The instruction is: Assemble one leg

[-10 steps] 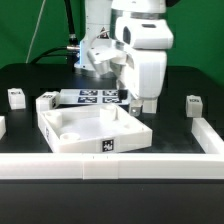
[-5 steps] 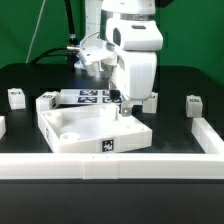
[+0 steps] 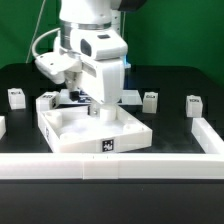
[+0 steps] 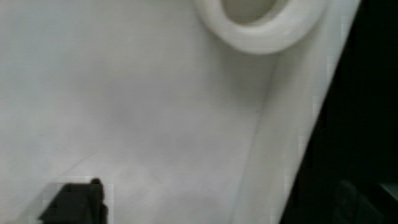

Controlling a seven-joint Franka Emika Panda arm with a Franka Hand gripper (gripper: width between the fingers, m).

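Note:
The large white square tray-like piece (image 3: 125, 128) lies in the middle of the table. My gripper (image 3: 97, 112) hangs low over its far wall. In the wrist view the gripper (image 4: 205, 205) shows one black fingertip (image 4: 75, 203) above the white floor (image 4: 160, 110), and the tray's far wall lies between the jaws. A round corner hole (image 4: 249, 20) shows there too. Small white legs with marker tags stand on the table: one (image 3: 150, 100) behind the tray on the exterior view's right, one (image 3: 192, 104) farther right, and two on the left (image 3: 16, 97) (image 3: 46, 99).
The marker board (image 3: 78, 97) lies behind the tray, mostly hidden by the arm. A white rail (image 3: 60, 165) runs along the front of the table and turns back along the exterior view's right (image 3: 208, 136). Black tabletop (image 4: 365, 120) shows beside the tray.
The arm has swung toward the exterior view's left, from beside the leg behind the tray to over the tray's far wall. That leg now stands uncovered.

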